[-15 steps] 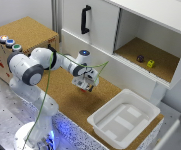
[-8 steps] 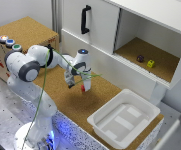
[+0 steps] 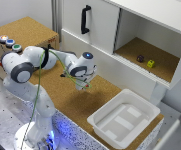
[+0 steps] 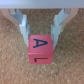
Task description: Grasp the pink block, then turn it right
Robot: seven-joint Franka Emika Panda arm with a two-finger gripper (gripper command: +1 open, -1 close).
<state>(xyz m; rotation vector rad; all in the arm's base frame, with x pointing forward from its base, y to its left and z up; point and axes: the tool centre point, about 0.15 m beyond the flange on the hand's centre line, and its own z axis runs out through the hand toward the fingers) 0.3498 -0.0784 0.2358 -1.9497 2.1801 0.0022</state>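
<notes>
The gripper [image 4: 40, 31] is holding the pink block [image 4: 40, 49] between its fingers, seemingly grasped, so turning it right is coming next.

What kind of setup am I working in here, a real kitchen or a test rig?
Most likely a lab test bench: a cork-topped counter with a white cabinet and open shelf, a box of coloured buttons, and lettered toy blocks like the pink block between the gripper fingers.

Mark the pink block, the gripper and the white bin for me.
pink block [image 4: 40, 49], wrist view, its lettered top face.
gripper [image 4: 40, 26], wrist view, the gap between its fingertips.
white bin [image 3: 140, 98], exterior view, its far rim.
</notes>
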